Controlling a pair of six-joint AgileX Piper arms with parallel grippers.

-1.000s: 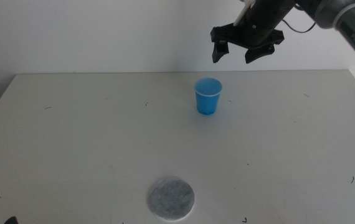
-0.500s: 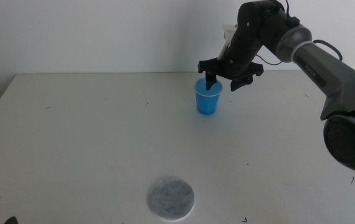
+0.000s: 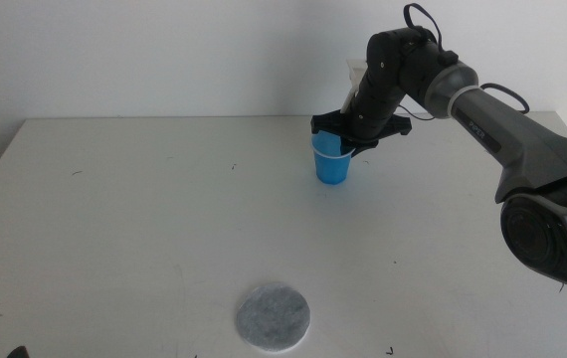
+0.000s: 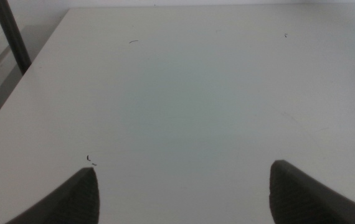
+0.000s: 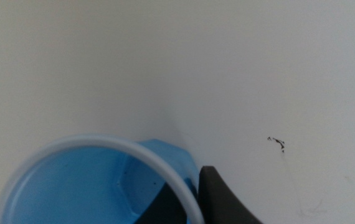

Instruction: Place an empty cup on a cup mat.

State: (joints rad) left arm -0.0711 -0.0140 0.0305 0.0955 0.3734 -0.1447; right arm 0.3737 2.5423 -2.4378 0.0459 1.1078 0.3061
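The blue cup stands upright on the white table at the back, right of the middle. My right gripper reaches down onto its far right rim. In the right wrist view the cup is empty, and my gripper has one jaw inside the wall and one outside, pinched on the whitish rim. The grey round cup mat lies flat near the front edge, well away from the cup. My left gripper is open and empty, low over bare table at the front left.
The white table has a few small dark marks. A white wall rises behind its back edge. A dark post stands beyond the table's side in the left wrist view.
My right gripper came down from above and right of the cup, straddled its rim with the jaws open, and has now closed on the rim. The cup and mat have not moved.
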